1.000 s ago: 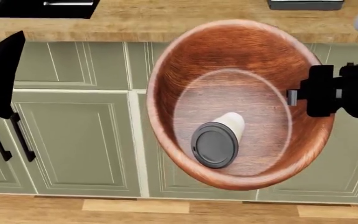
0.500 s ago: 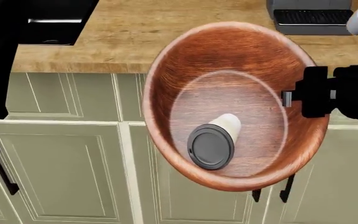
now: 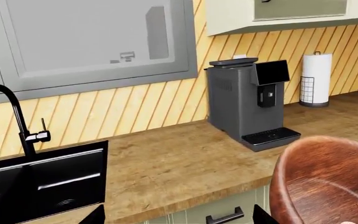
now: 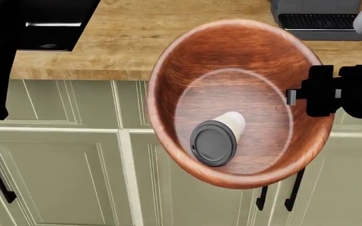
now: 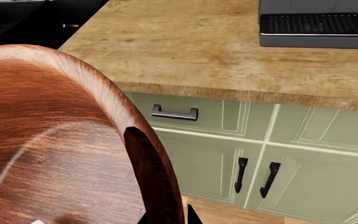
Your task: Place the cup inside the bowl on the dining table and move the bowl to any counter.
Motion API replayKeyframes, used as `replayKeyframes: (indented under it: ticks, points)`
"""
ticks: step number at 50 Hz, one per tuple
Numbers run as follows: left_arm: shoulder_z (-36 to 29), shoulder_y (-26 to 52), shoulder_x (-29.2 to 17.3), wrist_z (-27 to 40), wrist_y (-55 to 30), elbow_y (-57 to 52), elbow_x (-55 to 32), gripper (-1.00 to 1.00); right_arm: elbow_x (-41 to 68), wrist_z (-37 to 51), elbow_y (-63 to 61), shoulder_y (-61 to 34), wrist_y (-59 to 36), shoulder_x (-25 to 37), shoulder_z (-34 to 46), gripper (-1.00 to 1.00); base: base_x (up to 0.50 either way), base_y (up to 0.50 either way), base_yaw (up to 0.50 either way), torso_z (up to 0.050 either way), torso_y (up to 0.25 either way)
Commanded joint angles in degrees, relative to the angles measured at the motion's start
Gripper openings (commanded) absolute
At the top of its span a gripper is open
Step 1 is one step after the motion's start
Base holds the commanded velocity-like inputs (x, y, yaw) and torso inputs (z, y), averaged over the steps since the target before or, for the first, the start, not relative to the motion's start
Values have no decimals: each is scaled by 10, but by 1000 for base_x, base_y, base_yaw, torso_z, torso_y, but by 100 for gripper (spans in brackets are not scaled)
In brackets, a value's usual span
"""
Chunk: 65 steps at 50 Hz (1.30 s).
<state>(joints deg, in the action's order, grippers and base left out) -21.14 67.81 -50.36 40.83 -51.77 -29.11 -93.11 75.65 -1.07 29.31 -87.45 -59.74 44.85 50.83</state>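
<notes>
Counter (image 4: 162,42) of light wood fills the upper frame. Centre frame, the bowl (image 4: 231,61) hangs tilted before green cabinets (image 4: 61,165), its rim pinched by the right gripper (image 4: 294,96). Inside lies the cup (image 4: 222,136). Left gripper's state cannot be told.

So the table (image 3: 185,163) here is a light brown wood-grain top over pale green cabinets (image 4: 61,155). There's a black sink (image 3: 39,179) with a black faucet (image 3: 8,116) sunk into it, and a grey coffee machine (image 3: 247,102) and a paper towel holder (image 3: 316,79) sit on it by the wall.
</notes>
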Motion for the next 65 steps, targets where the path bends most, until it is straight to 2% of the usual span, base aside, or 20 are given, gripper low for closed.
replayKeyframes:
  ticks: [1,6,37,53,65]
  points:
    - [1,-7,-2,-2,12,-2,10,100,5,-2,3,-6,2,-3,-13,-100,0,0,0,10,0]
    - [2,-6,-4,-3,12,-1,9,100,4,-5,0,-3,3,-4,-11,-100,174,54,0,0,0]
    - [0,-9,-3,-3,17,-2,11,100,15,9,-26,29,15,3,-16,-100,497,161,0,0,1]
    - [1,-11,-5,-3,19,-4,9,100,16,12,-13,33,22,1,-19,-100,497,311,0,0,2]
    - [0,-11,-3,-4,21,-3,10,100,18,13,-13,40,25,1,-19,-100,496,67,0,0,2]
